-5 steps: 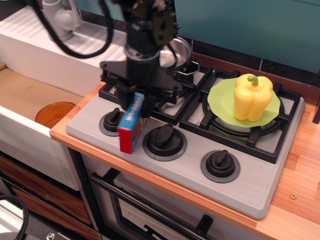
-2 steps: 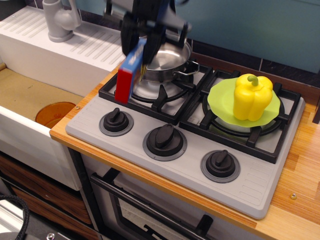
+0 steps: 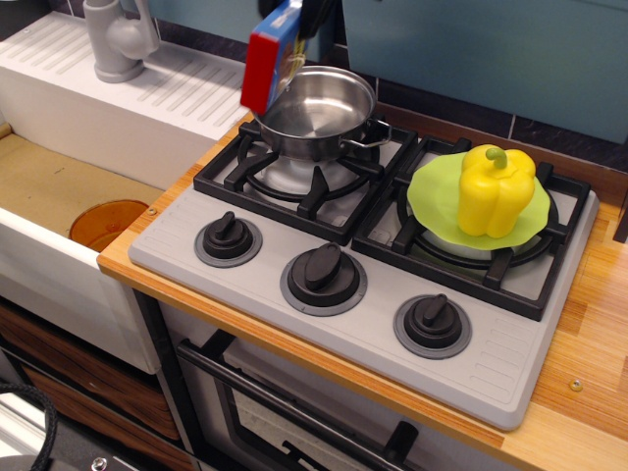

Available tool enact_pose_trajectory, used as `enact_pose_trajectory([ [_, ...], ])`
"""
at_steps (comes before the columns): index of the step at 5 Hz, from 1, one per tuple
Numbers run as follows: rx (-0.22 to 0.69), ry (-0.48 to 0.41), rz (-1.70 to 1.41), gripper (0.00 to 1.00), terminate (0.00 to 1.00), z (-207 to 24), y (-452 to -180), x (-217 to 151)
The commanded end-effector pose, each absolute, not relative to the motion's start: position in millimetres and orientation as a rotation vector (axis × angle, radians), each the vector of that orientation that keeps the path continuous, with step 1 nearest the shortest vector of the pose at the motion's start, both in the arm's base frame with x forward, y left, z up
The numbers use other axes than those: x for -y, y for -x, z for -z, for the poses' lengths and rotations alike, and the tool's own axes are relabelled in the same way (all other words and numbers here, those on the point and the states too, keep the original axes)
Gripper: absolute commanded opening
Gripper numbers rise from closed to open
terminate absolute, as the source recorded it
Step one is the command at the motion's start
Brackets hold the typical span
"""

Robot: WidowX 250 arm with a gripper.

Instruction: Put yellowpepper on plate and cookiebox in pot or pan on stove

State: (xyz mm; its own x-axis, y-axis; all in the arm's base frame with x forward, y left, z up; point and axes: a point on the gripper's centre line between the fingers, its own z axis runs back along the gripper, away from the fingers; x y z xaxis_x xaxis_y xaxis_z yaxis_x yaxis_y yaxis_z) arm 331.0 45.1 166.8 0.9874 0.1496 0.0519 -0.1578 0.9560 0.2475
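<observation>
The yellowpepper (image 3: 496, 189) stands upright on the lime-green plate (image 3: 434, 196), which rests on the right burner of the stove (image 3: 510, 363). The shiny steel pot (image 3: 316, 113) sits on the left burner and looks empty. The cookiebox (image 3: 269, 54), blue with a red side, hangs tilted in the air above the pot's left rim. My gripper (image 3: 302, 22) is shut on its upper end. Most of the gripper is cut off by the top edge of the view.
Three black knobs (image 3: 323, 272) line the stove's front. A sink basin at left holds a round orange disc (image 3: 108, 224). A grey faucet (image 3: 118, 39) stands on the white drainboard at the back left. A wooden counter (image 3: 589, 363) lies to the right.
My gripper has lifted the cookiebox from the front knobs, up and back, to above the pot's left rim. The pepper, plate and pot have not moved.
</observation>
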Motion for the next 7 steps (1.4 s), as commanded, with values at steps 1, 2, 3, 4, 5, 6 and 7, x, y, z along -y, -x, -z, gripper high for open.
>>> enact_pose_trajectory([
  [1, 0.133, -0.205, -0.15, 0.0, 0.0, -157.1, -382.3, -47.5],
  [2, 0.143, -0.186, -0.151, 0.0, 0.0, -146.3, -389.6, -41.4],
  [3, 0.155, -0.17, -0.145, 0.0, 0.0, -139.2, -390.5, -39.2],
  [4, 0.168, -0.18, -0.129, 1.0, 0.0, -139.4, -390.2, -38.5],
  [5, 0.171, -0.191, -0.121, 1.0, 0.0, -141.7, -392.0, -36.8],
  [6, 0.166, -0.192, -0.123, 1.0, 0.0, -147.4, -392.2, -33.0],
  [7, 0.158, -0.199, -0.127, 1.0, 0.0, -155.7, -390.0, -25.8],
])
